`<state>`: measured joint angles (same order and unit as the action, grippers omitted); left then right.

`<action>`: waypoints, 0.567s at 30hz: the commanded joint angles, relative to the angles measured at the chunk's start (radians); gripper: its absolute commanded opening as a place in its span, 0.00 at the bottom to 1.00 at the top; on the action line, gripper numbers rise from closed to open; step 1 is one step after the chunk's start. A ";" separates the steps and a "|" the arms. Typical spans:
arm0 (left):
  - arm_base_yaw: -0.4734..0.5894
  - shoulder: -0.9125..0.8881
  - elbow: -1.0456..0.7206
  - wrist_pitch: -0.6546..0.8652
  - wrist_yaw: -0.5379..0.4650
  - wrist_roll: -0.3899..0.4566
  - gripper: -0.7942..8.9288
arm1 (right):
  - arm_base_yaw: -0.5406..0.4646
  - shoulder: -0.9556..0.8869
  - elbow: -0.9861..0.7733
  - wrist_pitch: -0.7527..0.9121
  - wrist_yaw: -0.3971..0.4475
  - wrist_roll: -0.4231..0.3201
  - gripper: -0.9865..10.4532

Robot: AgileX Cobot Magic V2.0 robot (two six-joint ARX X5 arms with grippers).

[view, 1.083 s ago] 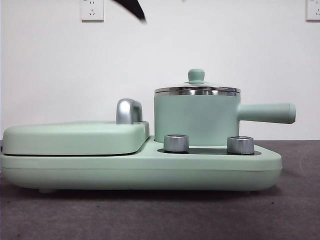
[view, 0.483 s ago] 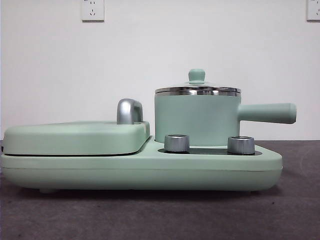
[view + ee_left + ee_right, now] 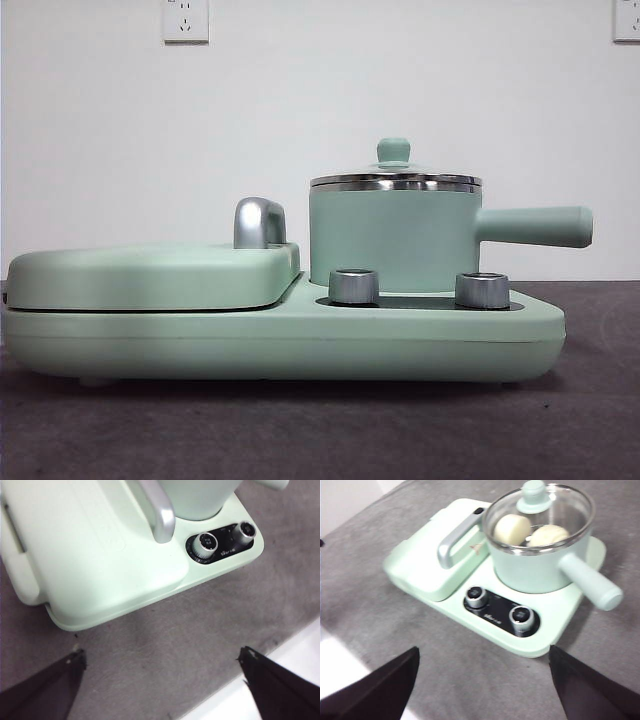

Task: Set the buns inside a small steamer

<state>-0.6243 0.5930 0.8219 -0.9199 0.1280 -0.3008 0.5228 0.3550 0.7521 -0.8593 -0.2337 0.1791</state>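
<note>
The small steamer (image 3: 395,235) is a mint-green pot with a side handle, standing on the right of the green cooker base, its glass lid with green knob (image 3: 534,492) on. In the right wrist view the smooth cream bun (image 3: 511,529) and the ridged white bun (image 3: 548,535) lie inside the small steamer (image 3: 540,565) under the lid. My right gripper (image 3: 482,672) is open and empty, held back above the grey mat in front of the cooker. My left gripper (image 3: 162,665) is open and empty, above the mat by the griddle side. Neither arm shows in the front view.
The flat mint-green griddle (image 3: 150,275) with chrome handle (image 3: 258,222) fills the cooker's left half. Two steel knobs (image 3: 353,286) sit on the black panel below the pot. The steamer's handle (image 3: 535,226) sticks out to the right. The grey mat's edge meets white table (image 3: 295,655).
A black arm tip at the top of the front view one second ago has gone out of view. The cooker, steamer and lid have not moved.
</note>
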 commanded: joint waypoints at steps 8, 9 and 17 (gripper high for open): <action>-0.005 -0.098 -0.002 0.038 -0.025 -0.051 0.09 | 0.005 0.002 0.006 0.010 -0.010 -0.002 0.10; -0.005 -0.098 -0.002 0.038 -0.025 -0.051 0.09 | 0.005 0.002 0.007 0.010 -0.010 -0.004 0.10; -0.005 -0.098 -0.002 0.038 -0.024 -0.051 0.09 | 0.005 0.002 0.007 0.010 -0.002 -0.004 0.10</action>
<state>-0.6243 0.4908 0.8108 -0.8906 0.1059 -0.3450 0.5228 0.3550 0.7521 -0.8585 -0.2359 0.1791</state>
